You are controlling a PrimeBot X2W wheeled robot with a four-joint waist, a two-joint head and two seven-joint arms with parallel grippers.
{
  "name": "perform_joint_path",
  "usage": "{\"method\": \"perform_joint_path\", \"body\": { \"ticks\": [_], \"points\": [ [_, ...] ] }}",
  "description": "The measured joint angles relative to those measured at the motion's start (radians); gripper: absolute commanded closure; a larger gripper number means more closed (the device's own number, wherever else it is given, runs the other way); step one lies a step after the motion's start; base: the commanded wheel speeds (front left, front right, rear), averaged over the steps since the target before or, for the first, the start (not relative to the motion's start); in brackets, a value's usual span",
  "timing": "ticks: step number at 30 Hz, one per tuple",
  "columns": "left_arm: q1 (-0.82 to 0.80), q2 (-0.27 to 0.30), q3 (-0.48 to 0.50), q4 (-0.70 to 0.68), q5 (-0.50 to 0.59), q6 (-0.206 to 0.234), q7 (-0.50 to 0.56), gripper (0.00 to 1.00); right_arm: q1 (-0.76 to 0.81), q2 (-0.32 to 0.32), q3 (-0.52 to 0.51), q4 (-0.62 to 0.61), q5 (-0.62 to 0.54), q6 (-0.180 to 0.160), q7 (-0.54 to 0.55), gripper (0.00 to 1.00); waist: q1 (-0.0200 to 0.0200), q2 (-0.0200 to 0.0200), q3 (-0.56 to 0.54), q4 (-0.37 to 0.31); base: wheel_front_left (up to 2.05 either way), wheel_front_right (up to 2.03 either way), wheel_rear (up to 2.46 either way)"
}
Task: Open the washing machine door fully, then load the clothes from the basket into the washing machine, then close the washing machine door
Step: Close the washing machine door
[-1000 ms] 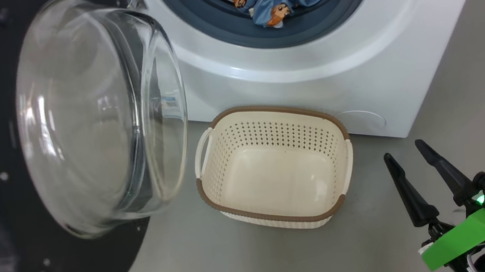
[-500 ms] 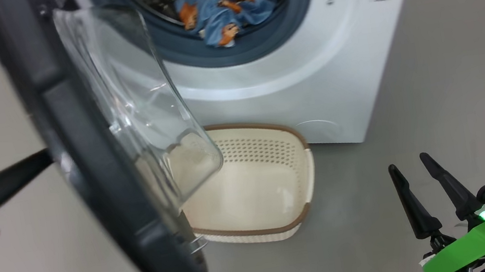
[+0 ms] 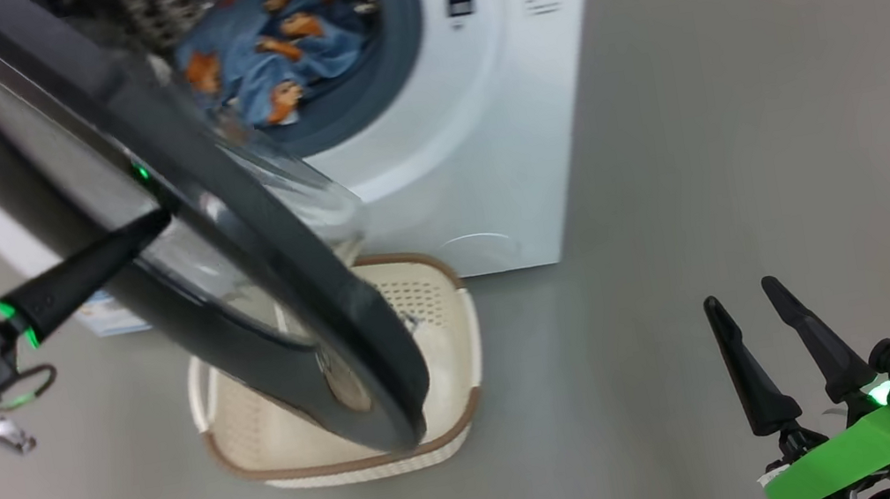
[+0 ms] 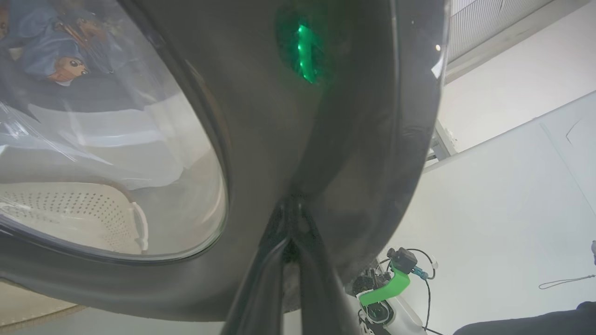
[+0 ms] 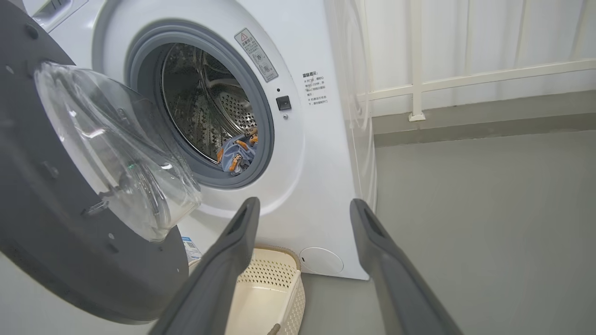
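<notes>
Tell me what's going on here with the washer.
The robot's shut left claw has its tips against the outer face of the washing machine door, which stands part-way open above the basket. The clothes lie inside the washing machine, and the basket looks empty where visible. The right claw hangs open off to the side, holding nothing.

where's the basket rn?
Head view, lower centre-left: the basket sits on the floor right in front of the washing machine, partly hidden behind the lower edge of the open washing machine door.
</notes>
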Motion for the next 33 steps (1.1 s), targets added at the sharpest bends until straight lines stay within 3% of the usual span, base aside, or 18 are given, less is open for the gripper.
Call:
{"method": "perform_joint_path", "body": {
  "ticks": [14, 22, 31, 33],
  "points": [
    [-0.094, -0.002, -0.054, 0.129, 0.027, 0.000, -0.148, 1.00, 0.000, 0.021, -0.007, -0.007, 0.000, 0.000, 0.000, 0.00, 0.0000, 0.0000, 0.023, -0.125, 0.00, 0.00, 0.00],
    [-0.073, 0.036, -0.059, 0.113, 0.008, 0.000, -0.194, 1.00, 0.000, 0.023, -0.017, -0.008, 0.000, 0.000, 0.000, 0.00, 0.0000, 0.0000, 0.020, -0.103, 0.00, 0.00, 0.00],
    [0.067, 0.070, -0.067, 0.085, 0.019, 0.000, -0.297, 1.00, 0.000, 0.021, -0.022, -0.008, 0.000, 0.000, 0.000, 0.00, 0.0001, 0.0000, 0.002, -0.058, 0.00, 0.00, 0.00],
    [0.107, 0.083, -0.082, 0.075, 0.040, 0.000, -0.331, 0.85, 0.000, 0.019, -0.025, -0.007, 0.000, 0.000, 0.000, 0.00, 0.0000, 0.0000, -0.005, -0.049, 0.00, 0.00, 0.00]
  ]
}}
